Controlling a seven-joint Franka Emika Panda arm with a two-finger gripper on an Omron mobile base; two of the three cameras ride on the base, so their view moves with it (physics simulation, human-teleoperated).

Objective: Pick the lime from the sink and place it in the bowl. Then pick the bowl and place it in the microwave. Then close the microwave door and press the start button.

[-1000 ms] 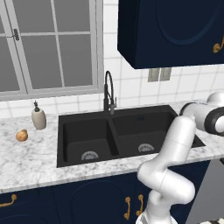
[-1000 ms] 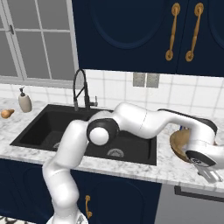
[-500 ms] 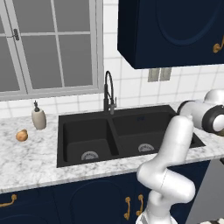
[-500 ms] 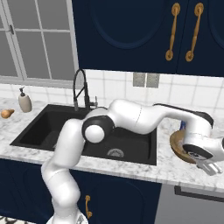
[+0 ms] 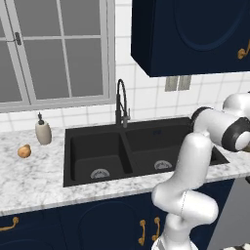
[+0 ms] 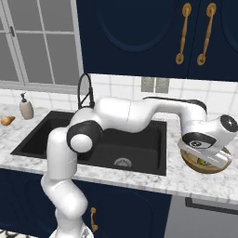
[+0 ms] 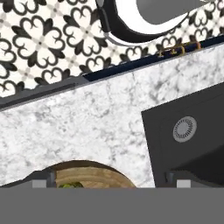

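Right base view, left to right: a soap bottle (image 6: 26, 106) and an orange-brown lump (image 6: 5, 121) are set at the far left of the counter (image 6: 139, 179), the sink (image 6: 56, 139) with its tap (image 6: 85, 93) is sunk in the middle, and the gripper (image 6: 211, 158) is held low over the bowl (image 6: 204, 165) at the right. The lime (image 6: 203, 161) is seen as a speck of yellow-green inside the bowl, partly hidden by the hand. The jaws are spread to their widest and nothing is held between them.

The first step is judged done, and picking up the bowl is the step in hand. For the next move, the jaws would have to be lowered across the bowl's rim and closed on its wall, with the bowl kept level so the lime is not tipped out.

Ample room is left on the bowl's near side, before the marble gives way to the cabinet fronts and the floor; in the hand view the bowl's rim (image 7: 87, 173) is shown with bare marble between it and the sink's edge. Little clear counter is offered toward the sink and some above, under the wall cabinets (image 6: 139, 37). The microwave's place cannot be told.
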